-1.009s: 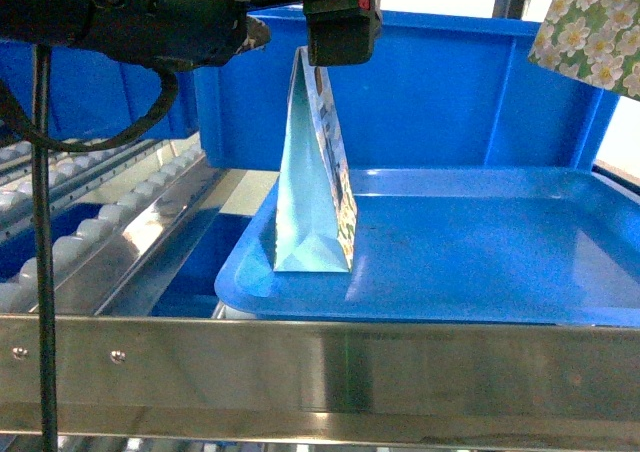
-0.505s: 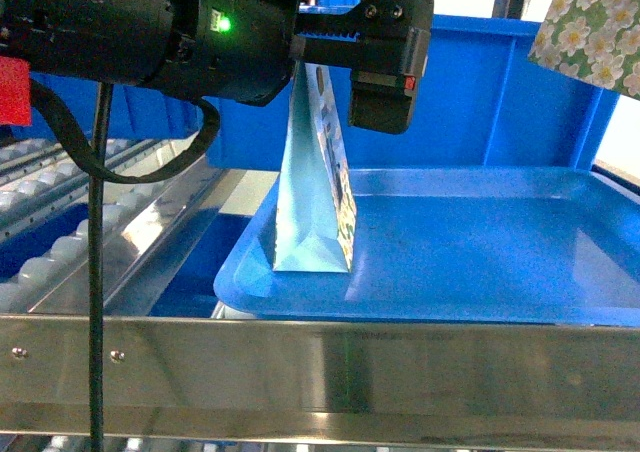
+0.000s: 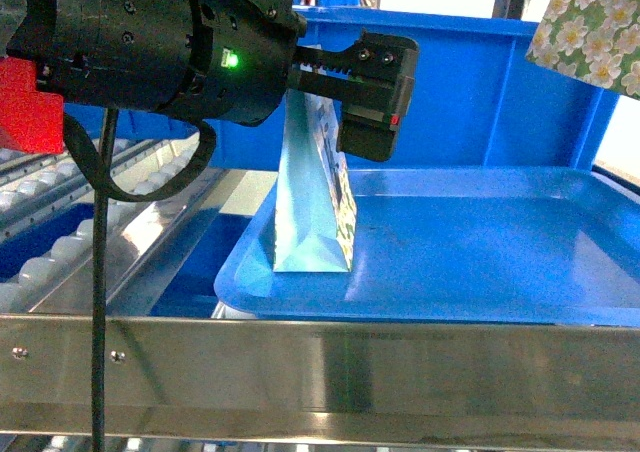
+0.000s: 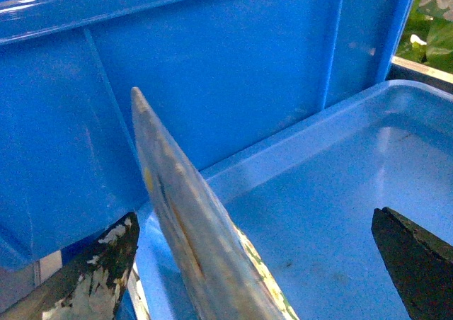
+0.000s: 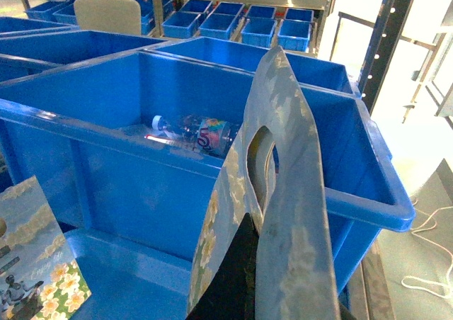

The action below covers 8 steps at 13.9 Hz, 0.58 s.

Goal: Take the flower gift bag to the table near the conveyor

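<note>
A gift bag printed with white flowers on green (image 3: 590, 32) hangs at the top right of the head view. In the right wrist view that flower gift bag (image 5: 290, 192) rises in front of the camera, with my right gripper (image 5: 265, 292) shut on its wall, one black finger (image 5: 241, 277) inside. A second, pale blue bag (image 3: 310, 202) stands upright on a blue tray (image 3: 480, 262). My left gripper (image 3: 345, 87) is open astride its top edge (image 4: 177, 214), fingers (image 4: 92, 277) apart from it. The conveyor (image 3: 60, 242) lies at left. The table is out of view.
A deep blue bin (image 3: 450, 82) stands right behind the tray; the right wrist view shows a bottle (image 5: 202, 132) inside it. A steel rail (image 3: 320, 367) crosses the front. Shelves of small blue bins (image 5: 233, 15) fill the background.
My left arm has come down into the head view and its gripper has settled lower, around the top of the pale blue bag. The flower gift bag at the top right has not moved.
</note>
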Tool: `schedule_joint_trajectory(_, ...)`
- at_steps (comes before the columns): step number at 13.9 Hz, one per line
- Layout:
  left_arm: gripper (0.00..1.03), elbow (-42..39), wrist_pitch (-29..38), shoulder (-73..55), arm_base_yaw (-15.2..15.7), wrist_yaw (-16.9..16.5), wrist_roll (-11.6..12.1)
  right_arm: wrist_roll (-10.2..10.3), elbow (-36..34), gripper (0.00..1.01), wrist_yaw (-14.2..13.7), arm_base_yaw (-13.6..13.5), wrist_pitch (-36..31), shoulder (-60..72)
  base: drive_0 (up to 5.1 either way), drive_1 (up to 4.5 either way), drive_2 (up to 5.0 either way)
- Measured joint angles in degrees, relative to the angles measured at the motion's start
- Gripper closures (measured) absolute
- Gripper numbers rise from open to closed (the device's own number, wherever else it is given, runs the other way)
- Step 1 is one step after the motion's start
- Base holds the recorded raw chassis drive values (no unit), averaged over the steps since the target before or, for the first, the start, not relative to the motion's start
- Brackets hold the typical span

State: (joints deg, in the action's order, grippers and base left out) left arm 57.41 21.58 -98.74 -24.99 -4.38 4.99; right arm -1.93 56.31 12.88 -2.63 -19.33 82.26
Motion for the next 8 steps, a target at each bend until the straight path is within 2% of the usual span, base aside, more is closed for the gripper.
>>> schedule_joint_trajectory(6, 0.06, -0.1, 0.5, -0.2, 0.0, 0.3, 0.0, 0.0, 0.0, 0.99, 0.0, 0.0, 0.0, 0.0, 0.0, 0.00, 0.0)
schedule_joint_trajectory(8, 0.30, -0.1, 0.5, -0.2, 0.0, 0.3, 0.0, 0.0, 0.0, 0.99, 0.0, 0.0, 0.0, 0.0, 0.0, 0.00, 0.0)
